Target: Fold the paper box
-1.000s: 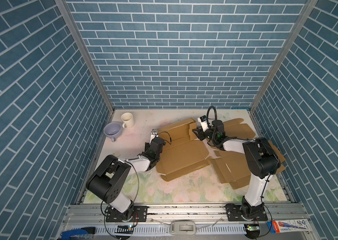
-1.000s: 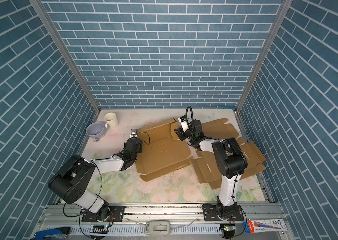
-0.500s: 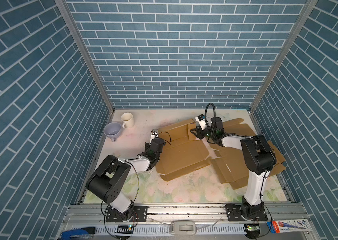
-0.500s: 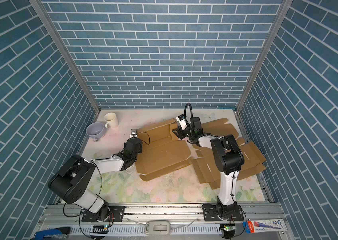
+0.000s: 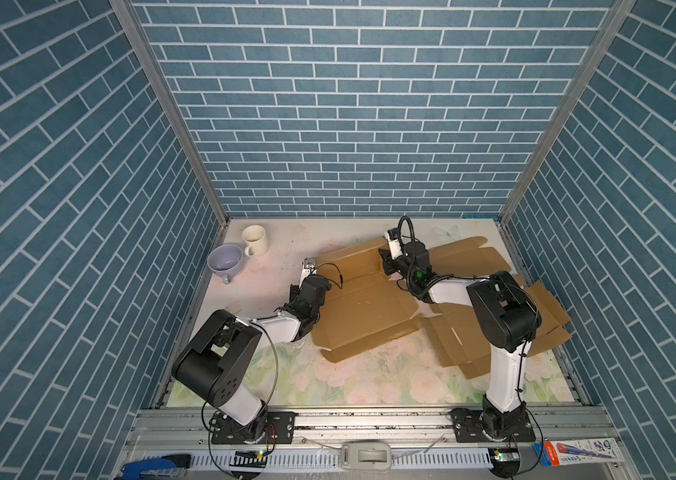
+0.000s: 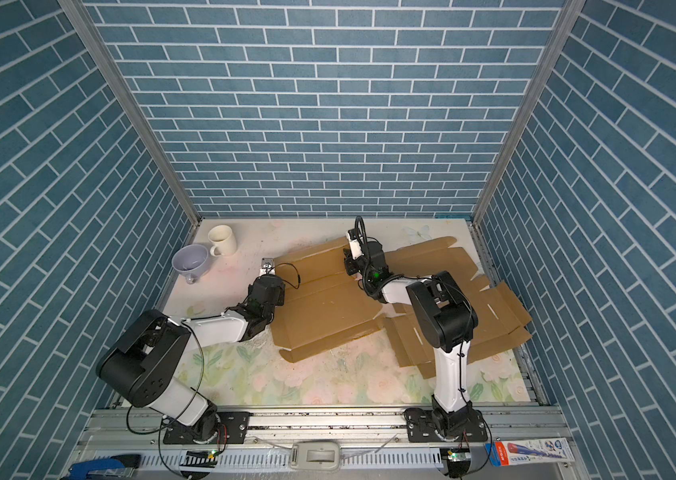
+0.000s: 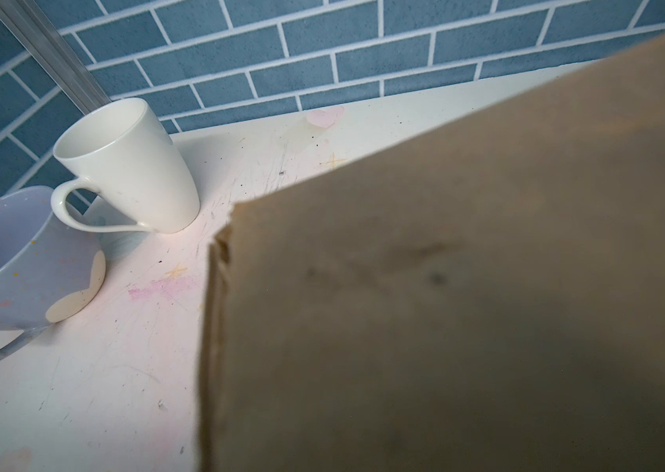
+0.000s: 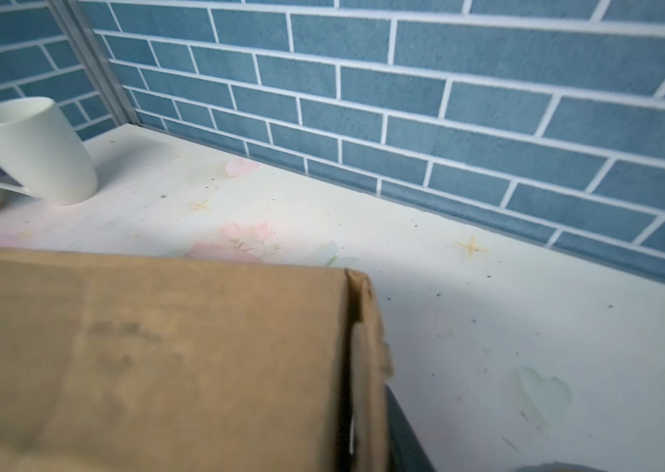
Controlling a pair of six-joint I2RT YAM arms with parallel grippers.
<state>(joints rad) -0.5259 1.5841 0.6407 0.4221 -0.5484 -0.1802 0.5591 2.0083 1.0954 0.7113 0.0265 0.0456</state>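
Observation:
The brown paper box (image 5: 365, 316) (image 6: 319, 311) lies opened out in mid-table in both top views. My left gripper (image 5: 316, 276) (image 6: 274, 277) sits at its left edge. In the left wrist view a raised cardboard flap (image 7: 445, 306) fills the area round the jaws and hides them; the gripper is shut on that flap. My right gripper (image 5: 386, 266) (image 6: 351, 266) is at the box's back right corner. In the right wrist view an upright flap (image 8: 159, 359) stands at the jaws. One dark finger (image 8: 404, 433) lies against its outer side; the other is hidden.
A white mug (image 5: 254, 240) (image 7: 126, 167) (image 8: 32, 151) and a lilac cup (image 5: 225, 259) (image 7: 16, 261) stand at the back left corner. Another flattened cardboard sheet (image 5: 536, 316) lies under the right arm, along the right wall. Tiled walls enclose three sides.
My right gripper has moved a little back and left along the box's back right flap, and its jaws have narrowed. The left arm has not moved.

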